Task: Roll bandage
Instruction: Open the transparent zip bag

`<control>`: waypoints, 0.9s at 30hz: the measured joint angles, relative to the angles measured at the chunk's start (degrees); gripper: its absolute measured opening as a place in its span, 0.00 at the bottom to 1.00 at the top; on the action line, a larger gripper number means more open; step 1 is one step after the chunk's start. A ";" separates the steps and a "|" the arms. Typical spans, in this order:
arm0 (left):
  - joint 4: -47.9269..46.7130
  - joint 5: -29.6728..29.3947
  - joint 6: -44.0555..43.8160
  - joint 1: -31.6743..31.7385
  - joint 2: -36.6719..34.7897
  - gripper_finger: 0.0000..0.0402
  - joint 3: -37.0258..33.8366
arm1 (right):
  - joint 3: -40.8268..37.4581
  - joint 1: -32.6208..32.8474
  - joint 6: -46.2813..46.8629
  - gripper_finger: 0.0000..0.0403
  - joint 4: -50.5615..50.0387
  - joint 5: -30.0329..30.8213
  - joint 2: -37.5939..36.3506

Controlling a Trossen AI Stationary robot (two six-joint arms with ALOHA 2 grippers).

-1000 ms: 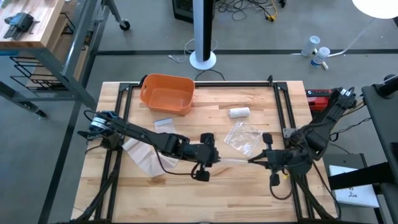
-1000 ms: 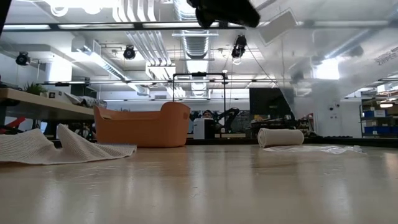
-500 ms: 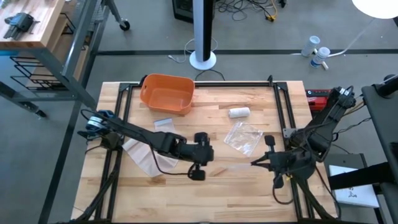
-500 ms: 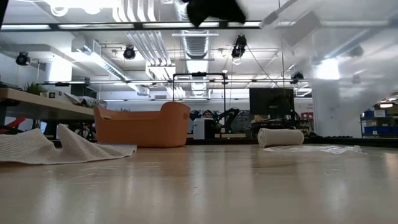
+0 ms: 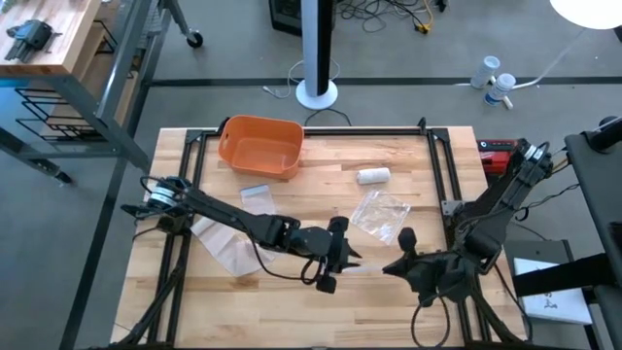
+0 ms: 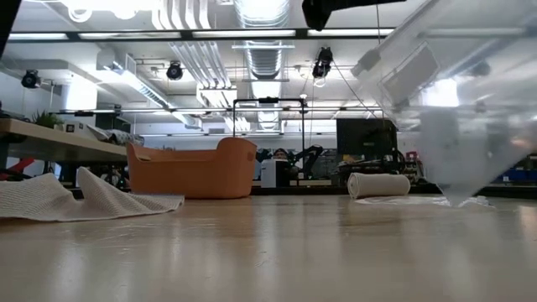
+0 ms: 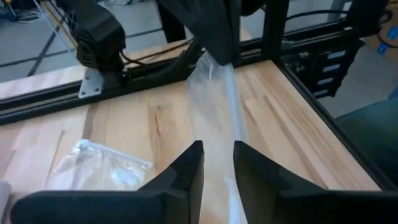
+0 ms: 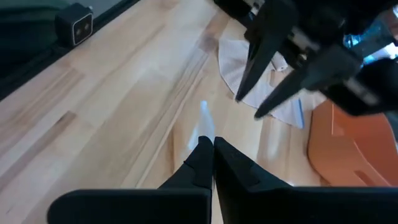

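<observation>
Above worktop (image 5: 292, 292) centre: right gripper (image 5: 393, 266) jaws clamp clear bag (image 7: 214, 99); left gripper (image 5: 352, 260) jaws parted around it. Step: bagging; next, fetch rolled bandage (image 5: 373, 176).

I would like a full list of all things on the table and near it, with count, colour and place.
Bin: 1, orange, far left part of the table.
Bandage roll: 1, white, far side, right of the bin.
Cloth: 1, white mesh, left side, partly under the left arm.
Clear bag: 1, transparent, lying flat right of centre.
Clear film: 1, transparent, stretched above the near table between the two grippers.
Pole base: 1, white, on the floor beyond the table.
Left gripper: open around the film's end.
Right gripper: shut on the film.
</observation>
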 joint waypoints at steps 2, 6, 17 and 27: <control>0.16 0.66 -0.32 0.00 0.54 0.21 0.00 | 0.54 0.00 -1.06 0.00 -0.03 0.03 0.82; 0.18 0.80 -1.11 -0.02 1.21 0.24 0.00 | 1.29 0.00 -1.74 0.00 -0.01 0.08 1.57; 1.81 0.55 -2.46 0.29 1.15 0.27 -0.65 | 1.46 -0.23 -1.92 0.00 0.00 6.05 1.67; 1.93 -2.97 -3.23 0.44 1.15 0.26 -0.70 | 1.46 -0.55 -3.82 0.00 0.41 1.92 1.67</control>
